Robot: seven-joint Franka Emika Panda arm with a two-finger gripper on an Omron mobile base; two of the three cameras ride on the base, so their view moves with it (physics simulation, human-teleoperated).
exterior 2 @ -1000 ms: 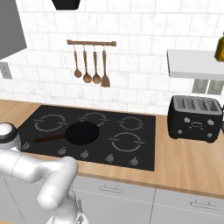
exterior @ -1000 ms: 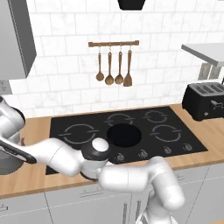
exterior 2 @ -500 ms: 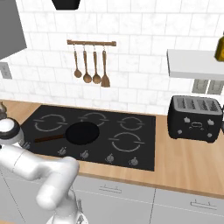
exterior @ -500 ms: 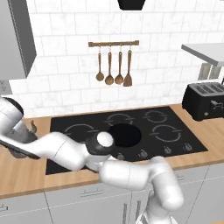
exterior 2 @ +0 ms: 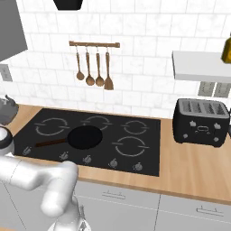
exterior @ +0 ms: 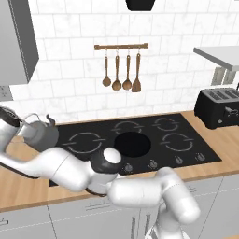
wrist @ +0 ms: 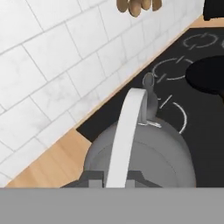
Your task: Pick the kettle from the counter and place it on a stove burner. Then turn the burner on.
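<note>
While the hand (wrist: 117, 178) pinches its arched handle, squat round grey metal kettle (exterior: 41, 133), glossy black cooktop (exterior: 186, 154) beside.

1. The left base view sits behind the arm on its left side, raised, facing forward and down at the cooktop (exterior: 135, 140), the counter (exterior: 28, 186) and the tiled wall; the arm rises from its lower right and crosses the foreground.
2. The right base view looks from behind on the right, at a similar height and distance; it shares the cooktop (exterior 2: 90, 135), the frying pan (exterior 2: 83, 136), the utensil rail (exterior 2: 94, 44) and the toaster (exterior 2: 200, 121) with the left one (seen further from the right).
3. The hand view is much nearer, looking along the end effector, close over the kettle (wrist: 144, 153); its frame is tilted, so the wall runs diagonally.
</note>
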